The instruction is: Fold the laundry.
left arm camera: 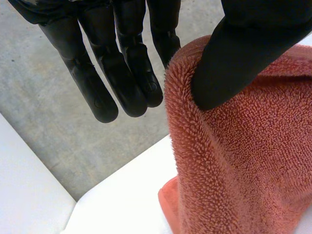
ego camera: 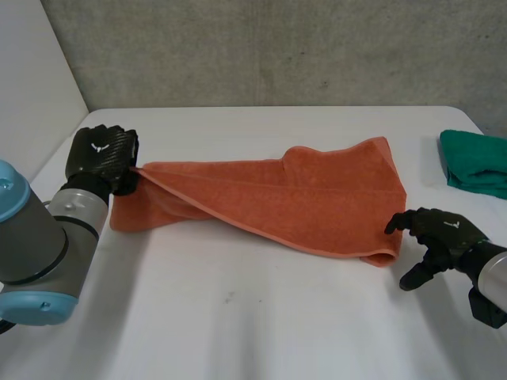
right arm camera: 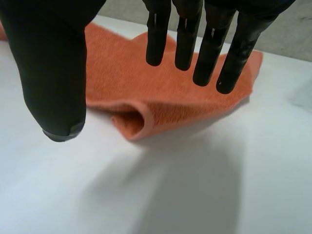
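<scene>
Head view: left robot hand (ego camera: 101, 154) pinched one raised corner of the orange towel (ego camera: 317, 198) lying on the surface (ego camera: 238, 317), right robot hand (ego camera: 440, 233) spread just beside its opposite end; left wrist view: thumb (left arm camera: 243, 53) clamped the towel's (left arm camera: 243, 170) edge; right wrist view: folded towel corner (right arm camera: 131, 122) lay beyond straight, parted fingertips (right arm camera: 155, 56).

1 orange towel (ego camera: 317, 198), 1 green cloth (ego camera: 475, 162) and 2 robot hands (ego camera: 101, 154) (ego camera: 444, 229).

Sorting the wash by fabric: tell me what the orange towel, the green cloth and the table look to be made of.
The orange towel: terry, likely cotton; matte, with dense loops standing out in the left wrist view. The green cloth: seemingly similar matte towelling, folded thick, though too far to see pile. The table: smooth, white, hard-looking, no grain; perhaps laminate.
</scene>
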Available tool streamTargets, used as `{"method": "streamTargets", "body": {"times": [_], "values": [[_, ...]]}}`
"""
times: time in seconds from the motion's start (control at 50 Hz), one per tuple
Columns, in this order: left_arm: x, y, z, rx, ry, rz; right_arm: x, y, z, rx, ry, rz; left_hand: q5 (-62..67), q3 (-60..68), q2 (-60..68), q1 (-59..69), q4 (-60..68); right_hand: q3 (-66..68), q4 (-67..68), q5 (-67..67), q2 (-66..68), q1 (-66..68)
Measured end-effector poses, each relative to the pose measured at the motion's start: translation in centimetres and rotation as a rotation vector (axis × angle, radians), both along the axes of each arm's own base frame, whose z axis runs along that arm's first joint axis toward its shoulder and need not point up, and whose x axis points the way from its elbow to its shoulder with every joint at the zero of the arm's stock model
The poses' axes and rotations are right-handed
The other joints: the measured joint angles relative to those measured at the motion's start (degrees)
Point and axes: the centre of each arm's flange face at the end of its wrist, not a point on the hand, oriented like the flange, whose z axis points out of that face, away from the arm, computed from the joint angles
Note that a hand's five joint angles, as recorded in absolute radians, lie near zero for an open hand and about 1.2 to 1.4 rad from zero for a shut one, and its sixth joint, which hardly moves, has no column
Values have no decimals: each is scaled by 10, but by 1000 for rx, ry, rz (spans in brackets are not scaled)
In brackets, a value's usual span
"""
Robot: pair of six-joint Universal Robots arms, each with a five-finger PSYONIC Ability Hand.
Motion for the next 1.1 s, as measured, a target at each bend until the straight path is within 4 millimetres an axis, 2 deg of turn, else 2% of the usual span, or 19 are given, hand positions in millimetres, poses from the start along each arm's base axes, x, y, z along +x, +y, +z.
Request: {"method": "streamTargets", "body": {"times": [0.12, 0.32, 0.6, 0.82, 0.94, 0.96, 0.98, 1.1], "values": [[3, -3, 0, 0, 5, 11, 2, -1, -14, -25, 8, 16, 0, 0, 0, 0, 0, 31, 29, 27, 31, 25], [3, -3, -1, 6, 7, 6, 13, -17, -29, -37, 0, 9, 0, 0, 0, 0, 0, 76, 72, 70, 78, 64], [3, -2, -2, 11, 7, 3, 36, -24, -39, -26, -5, 13, 0, 0, 0, 0, 0, 76, 74, 72, 78, 64], [3, 0, -4, 18, 5, 1, 40, -40, -47, -55, 34, -22, 0, 0, 0, 0, 0, 116, 116, 111, 120, 102], [3, 0, -5, 20, 4, 1, 38, -51, -48, -76, 50, -48, 0, 0, 0, 0, 0, 284, 282, 275, 293, 249], [3, 0, -5, 20, 4, 1, 38, -53, -48, -83, 51, -51, 0, 0, 0, 0, 0, 365, 359, 352, 367, 311], [3, 0, -5, 20, 4, 1, 38, -56, -47, -90, 51, -54, 0, 0, 0, 0, 0, 390, 388, 381, 394, 332], [3, 2, -3, 20, 2, 1, 37, -70, -35, -145, 51, -58, 0, 0, 0, 0, 0, 411, 413, 407, 411, 339]]}}
